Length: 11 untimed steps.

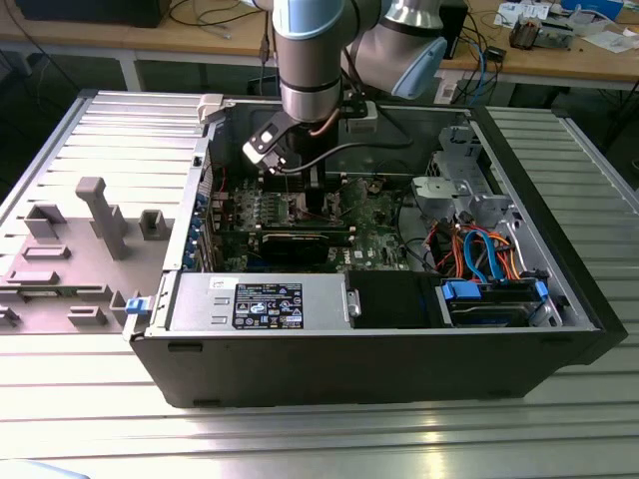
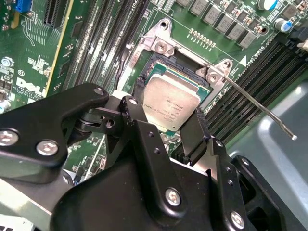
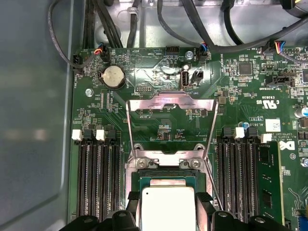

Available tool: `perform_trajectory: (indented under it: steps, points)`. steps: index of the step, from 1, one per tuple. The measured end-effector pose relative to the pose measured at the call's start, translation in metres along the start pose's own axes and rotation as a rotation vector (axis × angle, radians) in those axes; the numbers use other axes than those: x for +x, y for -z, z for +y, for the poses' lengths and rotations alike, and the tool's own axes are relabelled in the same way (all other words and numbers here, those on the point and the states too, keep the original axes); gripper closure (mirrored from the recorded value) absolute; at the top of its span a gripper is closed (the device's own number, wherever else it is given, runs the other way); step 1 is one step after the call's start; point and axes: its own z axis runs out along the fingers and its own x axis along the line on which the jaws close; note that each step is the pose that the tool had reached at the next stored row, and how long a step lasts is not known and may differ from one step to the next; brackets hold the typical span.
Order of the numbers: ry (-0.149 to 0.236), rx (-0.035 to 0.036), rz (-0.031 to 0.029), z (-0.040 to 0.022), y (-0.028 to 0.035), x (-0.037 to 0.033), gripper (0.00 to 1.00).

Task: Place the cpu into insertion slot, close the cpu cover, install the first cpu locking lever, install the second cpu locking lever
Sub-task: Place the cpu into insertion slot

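The gripper [image 2: 165, 121] pinched the cpu [image 2: 172, 105] by two opposite edges over the insertion slot [image 2: 161, 46]; the light, rigid chip looked fragile, best held edgewise.

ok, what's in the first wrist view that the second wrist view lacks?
First wrist view: thin silver metal-frame cpu cover standing open, round silver coin battery.
Second wrist view: row of grey square components beyond the socket.
Both wrist views: small square grey-topped cpu at the silver-rimmed insertion slot, black tool around it.
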Motion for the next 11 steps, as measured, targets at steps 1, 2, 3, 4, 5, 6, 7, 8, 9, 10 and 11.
perform_trajectory:
  steps: [1,2,3,4,5,6,7,8,9,10,11]
  points:
    - [0.0,0.0,-0.0007,0.0,-0.0003,0.0,0.46]
    - [0.0,0.0001,-0.0018,-0.0001,-0.0004,-0.0001,0.46]
    - [0.0,0.0,-0.0037,-0.0001,-0.0008,-0.0001,0.46]
    - [0.0,0.0,-0.0046,-0.0002,-0.0011,-0.0001,0.46]
    - [0.0,0.0,-0.005,-0.0002,-0.0017,-0.0002,0.46]
    - [0.0,0.0,-0.0051,-0.0003,-0.0025,-0.0002,0.46]
    - [0.0,-0.0001,-0.0051,-0.0003,-0.0035,-0.0002,0.46]
    - [0.0,-0.0001,-0.0051,-0.0004,-0.0046,-0.0002,0.46]
    - [0.0,0.0,-0.0051,-0.0005,-0.0052,-0.0002,0.46]
    - [0.0,0.0,-0.0052,-0.0005,-0.0055,-0.0002,0.46]
    - [-0.001,-0.0001,-0.0052,-0.0006,-0.0064,-0.0002,0.46]
